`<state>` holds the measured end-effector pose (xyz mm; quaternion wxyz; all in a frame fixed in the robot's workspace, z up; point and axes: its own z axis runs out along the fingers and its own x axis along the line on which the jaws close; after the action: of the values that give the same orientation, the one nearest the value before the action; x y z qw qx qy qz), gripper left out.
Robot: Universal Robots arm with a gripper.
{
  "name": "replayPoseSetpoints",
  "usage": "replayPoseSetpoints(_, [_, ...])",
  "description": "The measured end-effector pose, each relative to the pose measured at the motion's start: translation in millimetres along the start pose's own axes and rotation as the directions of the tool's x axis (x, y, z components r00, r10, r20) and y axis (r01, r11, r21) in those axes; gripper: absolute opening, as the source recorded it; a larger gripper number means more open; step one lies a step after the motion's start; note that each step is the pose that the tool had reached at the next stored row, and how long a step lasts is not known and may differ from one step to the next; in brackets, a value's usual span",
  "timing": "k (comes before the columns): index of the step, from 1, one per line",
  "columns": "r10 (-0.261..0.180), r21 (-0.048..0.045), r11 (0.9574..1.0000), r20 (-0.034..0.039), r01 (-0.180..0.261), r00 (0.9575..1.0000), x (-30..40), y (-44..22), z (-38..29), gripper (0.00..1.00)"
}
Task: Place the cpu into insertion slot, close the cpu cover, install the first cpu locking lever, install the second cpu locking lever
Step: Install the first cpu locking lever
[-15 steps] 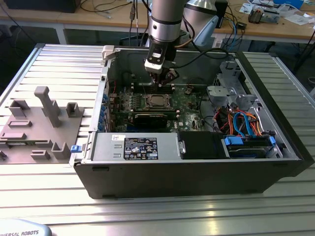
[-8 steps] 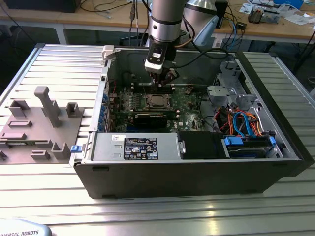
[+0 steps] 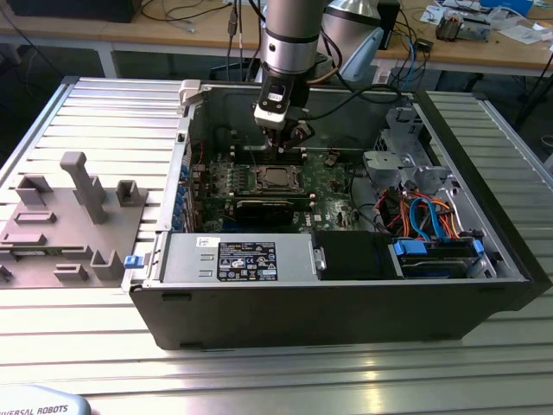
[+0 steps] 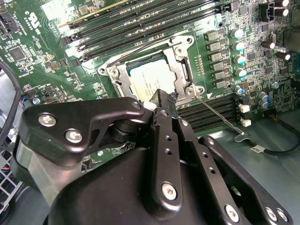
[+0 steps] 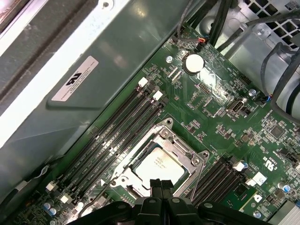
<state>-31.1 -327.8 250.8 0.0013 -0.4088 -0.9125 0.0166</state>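
The claw (image 5: 161, 183) hangs inside the open computer case (image 3: 346, 320), which lies on the slatted table (image 3: 259, 372); its two black tips are pressed together with nothing between them, right at the edge of the socket; whether they touch metal I cannot tell; the cpu (image 5: 159, 165) lies flat in the insertion slot (image 5: 134, 180), its shiny top showing through the window of the cpu cover (image 5: 185, 143), which appears folded down over it; in the second wrist view a thin locking lever (image 4: 220, 117) runs out from the socket's corner across the black memory slots (image 4: 211, 110) with its hooked end free, so I judge the latching not yet done and the task roughly halfway

The risks lie in that wire; it looks thin and springy, and closed tips pushing on it could slide off and strike the small parts on the green board (image 5: 220, 122); if the cover is not fully seated, forcing the lever could bend the frame or load the chip unevenly; tips this close could also scrape the chip's top if the arm sinks off line
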Motion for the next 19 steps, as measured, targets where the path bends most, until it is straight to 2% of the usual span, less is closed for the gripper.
replayPoseSetpoints(19, [-0.01,-0.0001,0.9999,0.0004,0.01,0.9999,0.0,0.0,0.0,0.11])
